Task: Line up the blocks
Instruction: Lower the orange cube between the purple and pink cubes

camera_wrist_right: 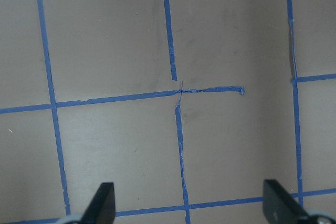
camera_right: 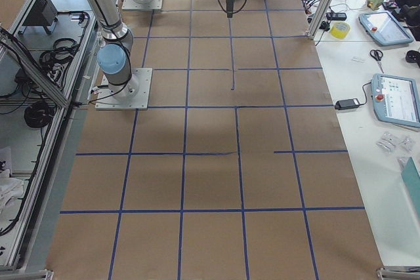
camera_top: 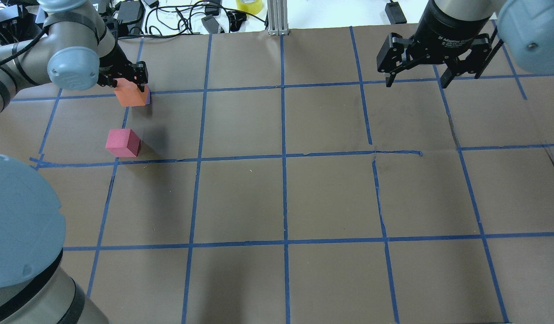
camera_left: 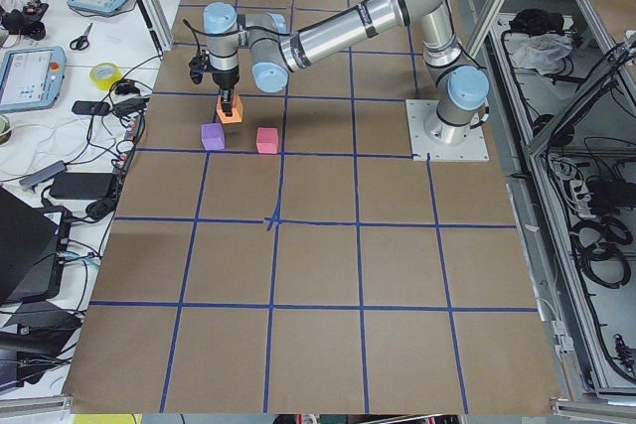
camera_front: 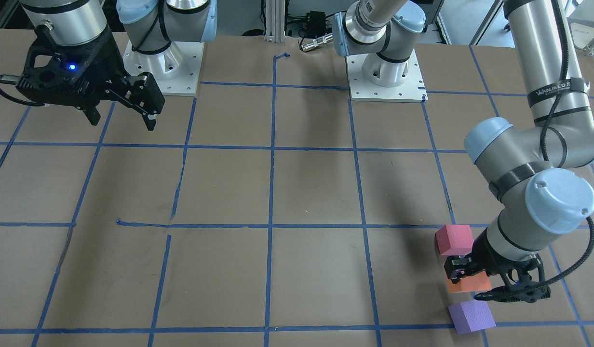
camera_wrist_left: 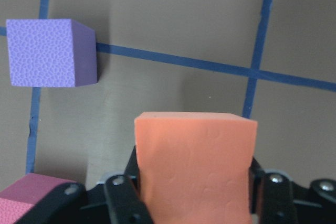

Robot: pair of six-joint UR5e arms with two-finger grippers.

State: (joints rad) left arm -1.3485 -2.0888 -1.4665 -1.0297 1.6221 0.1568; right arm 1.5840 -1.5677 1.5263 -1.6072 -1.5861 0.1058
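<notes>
My left gripper [camera_front: 471, 282] is shut on the orange block [camera_front: 463, 287], at the table's far left side in the overhead view [camera_top: 131, 96]. In the left wrist view the orange block [camera_wrist_left: 194, 166] sits between the black fingers. The purple block [camera_wrist_left: 50, 53] lies beyond it on a tape line. The pinkish-red block [camera_wrist_left: 29, 200] shows at the bottom left corner. From the front, the pinkish-red block [camera_front: 453, 239], the orange one and the purple one [camera_front: 471, 316] stand roughly in a row. My right gripper [camera_top: 416, 82] is open and empty, high over the far right.
The brown table [camera_top: 281, 198] carries a grid of blue tape lines. The arm bases [camera_front: 386, 72] stand at the robot's edge. Cables and a yellow tape roll [camera_top: 249, 4] lie beyond the far edge.
</notes>
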